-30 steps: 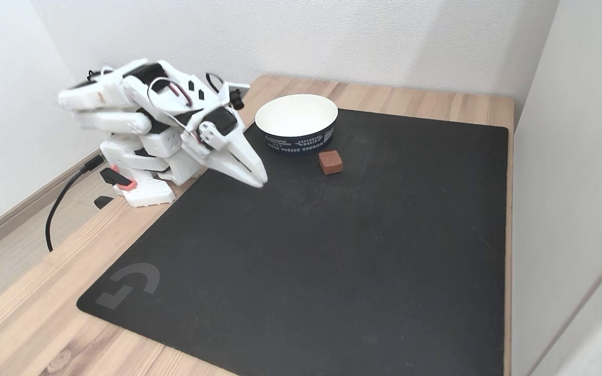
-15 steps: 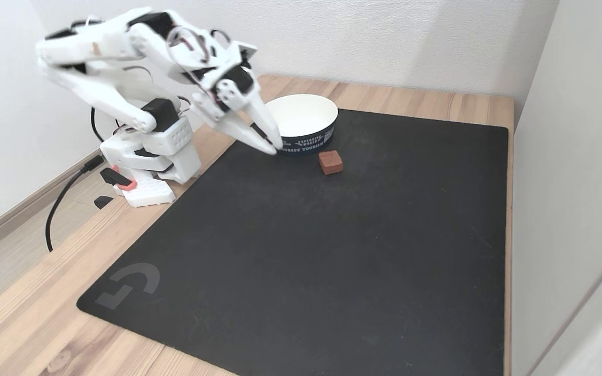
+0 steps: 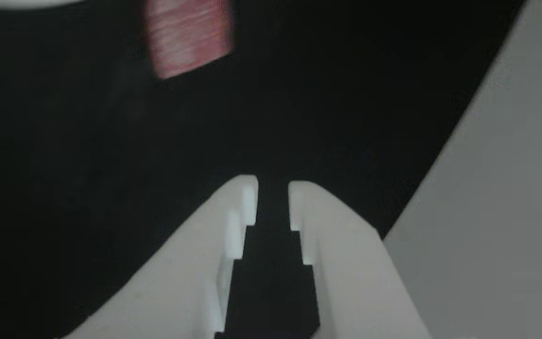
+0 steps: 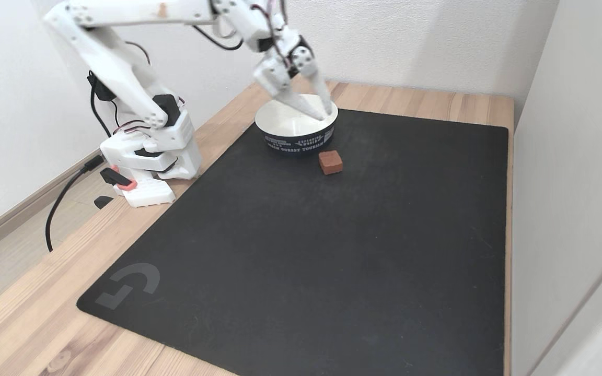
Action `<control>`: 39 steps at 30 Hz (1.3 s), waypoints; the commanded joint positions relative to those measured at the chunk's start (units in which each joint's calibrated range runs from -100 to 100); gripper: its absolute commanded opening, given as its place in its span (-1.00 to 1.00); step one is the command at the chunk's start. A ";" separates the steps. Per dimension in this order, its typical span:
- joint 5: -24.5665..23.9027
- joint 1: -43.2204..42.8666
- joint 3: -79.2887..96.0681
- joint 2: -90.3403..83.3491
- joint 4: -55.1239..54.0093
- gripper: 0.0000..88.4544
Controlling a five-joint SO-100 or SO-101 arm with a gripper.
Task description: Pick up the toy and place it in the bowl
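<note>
Fixed view, arm risen, jaws (image 4: 325,108) now over bowl (image 4: 280,137), toy (image 4: 330,162) unmoved

A wooden table (image 4: 45,313) carries a black mat (image 4: 306,250). The bowl (image 4: 297,137) sits at the mat's 11 o'clock, the toy (image 4: 330,162) just beside it at its 4 o'clock. The arm's base (image 4: 147,172) stands at the mat's 10 o'clock.

A large black mat (image 4: 306,250) is lying on a light wooden table (image 4: 29,313), covering most of its top and leaving bare strips of wood showing along the left, near and far edges. A grey logo (image 4: 128,284) is sitting at the mat's near left corner. A black cable (image 4: 60,201) is trailing off the table's left edge toward the floor. White walls (image 4: 411,36) are closing in the table along its far and right edges.
</note>
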 commanded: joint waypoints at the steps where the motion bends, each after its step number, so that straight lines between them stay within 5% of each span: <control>1: -0.09 -1.79 -7.45 4.60 1.90 -0.95; 39: 0.33 -1.29 -20.97 25.11 9.77 -0.95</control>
